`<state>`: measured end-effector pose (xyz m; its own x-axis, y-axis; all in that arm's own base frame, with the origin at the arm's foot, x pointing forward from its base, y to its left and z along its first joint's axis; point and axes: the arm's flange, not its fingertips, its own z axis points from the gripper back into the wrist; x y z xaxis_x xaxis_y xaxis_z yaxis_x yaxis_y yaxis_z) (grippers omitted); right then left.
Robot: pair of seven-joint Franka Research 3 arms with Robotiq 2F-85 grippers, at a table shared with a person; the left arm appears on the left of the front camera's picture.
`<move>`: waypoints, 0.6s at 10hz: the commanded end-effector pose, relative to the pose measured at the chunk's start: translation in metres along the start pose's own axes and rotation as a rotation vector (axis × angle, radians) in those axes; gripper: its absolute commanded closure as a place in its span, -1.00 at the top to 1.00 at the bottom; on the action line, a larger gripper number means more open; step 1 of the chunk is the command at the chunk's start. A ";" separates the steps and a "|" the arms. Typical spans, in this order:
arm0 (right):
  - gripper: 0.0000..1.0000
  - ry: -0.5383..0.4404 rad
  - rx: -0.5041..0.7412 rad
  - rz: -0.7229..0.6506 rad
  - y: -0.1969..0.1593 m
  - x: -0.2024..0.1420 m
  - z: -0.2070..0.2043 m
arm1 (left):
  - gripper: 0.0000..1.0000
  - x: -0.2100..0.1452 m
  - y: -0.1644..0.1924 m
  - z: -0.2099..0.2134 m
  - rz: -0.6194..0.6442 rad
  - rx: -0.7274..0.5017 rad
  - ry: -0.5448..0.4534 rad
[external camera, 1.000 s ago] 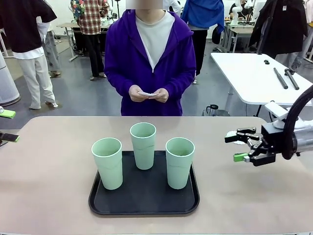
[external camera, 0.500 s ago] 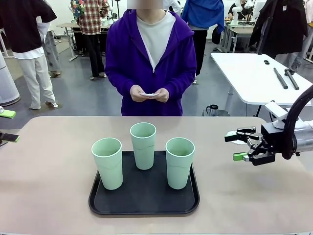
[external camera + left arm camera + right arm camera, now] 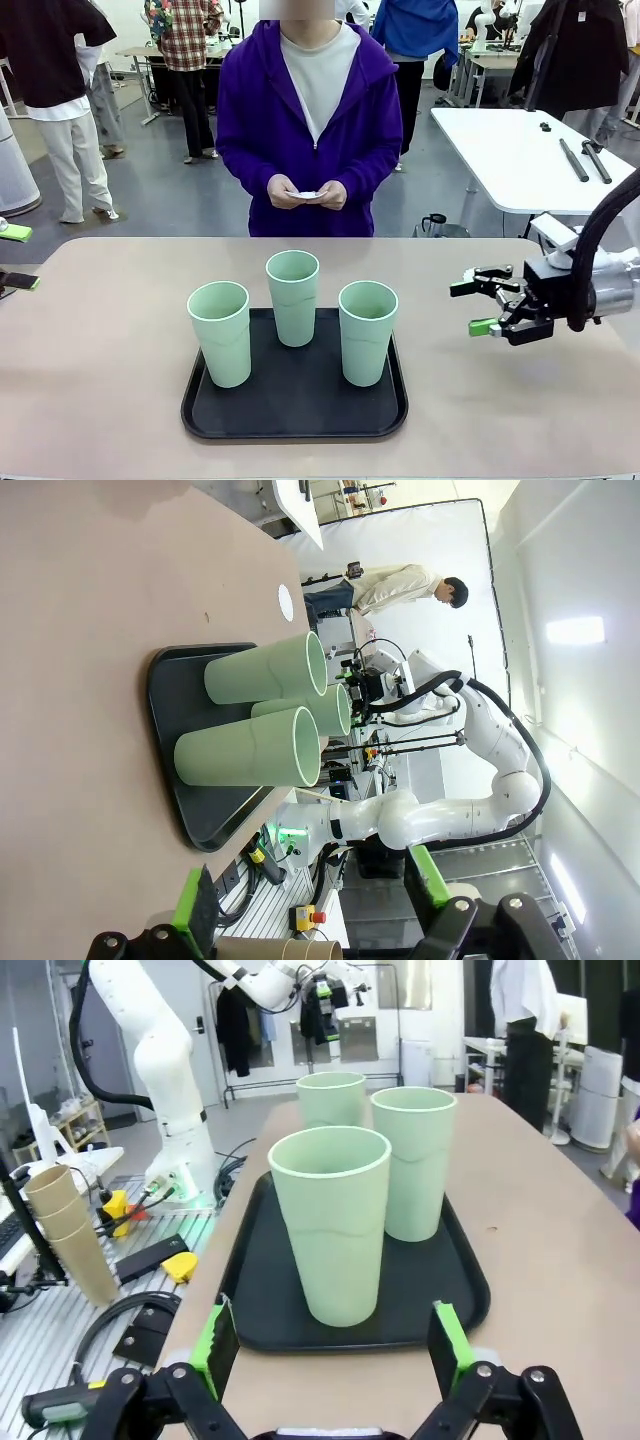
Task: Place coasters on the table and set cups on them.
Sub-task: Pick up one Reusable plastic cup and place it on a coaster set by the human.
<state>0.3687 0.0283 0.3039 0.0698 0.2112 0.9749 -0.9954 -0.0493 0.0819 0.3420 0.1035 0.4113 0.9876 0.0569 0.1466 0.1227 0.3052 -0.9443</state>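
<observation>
**Front view:** You are looking at three tall, pale mint-green plastic cups (image 3: 293,295) standing upright in a triangle on a black rounded-square tray (image 3: 295,428). The tray is sitting near the middle of the wide beige-tan surface (image 3: 100,380). Across it, a person in a purple hooded jacket (image 3: 310,110) is holding small flat white coasters (image 3: 306,193) between both hands (image 3: 285,192) at waist height. Well to the right of the tray, your right pincer (image 3: 465,308) is hovering above the surface, its jaws spread wide and gripping nothing.

**Left wrist view:** The left pincer (image 3: 312,900) is standing wide open and empty. The tray and cups are lying sideways ahead of it. One small round white disc (image 3: 285,602) is resting flat on the surface beyond the tray.

**Right wrist view:** The right pincer's green pads (image 3: 215,1345) are framing the nearest cup from well back, touching nothing.
</observation>
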 end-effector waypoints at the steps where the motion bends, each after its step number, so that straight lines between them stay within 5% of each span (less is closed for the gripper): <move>1: 1.00 -0.039 0.009 0.008 -0.008 -0.015 -0.022 | 1.00 0.001 -0.001 0.000 -0.016 -0.017 -0.008; 6: 1.00 -0.056 0.026 0.013 -0.023 -0.027 -0.061 | 1.00 0.001 -0.001 0.000 -0.016 -0.017 -0.008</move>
<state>0.3765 0.0728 0.2693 0.0932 0.1609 0.9826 -0.9905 -0.0851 0.1079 0.3420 0.1035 0.4113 0.9876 0.0569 0.1466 0.1226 0.3052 -0.9444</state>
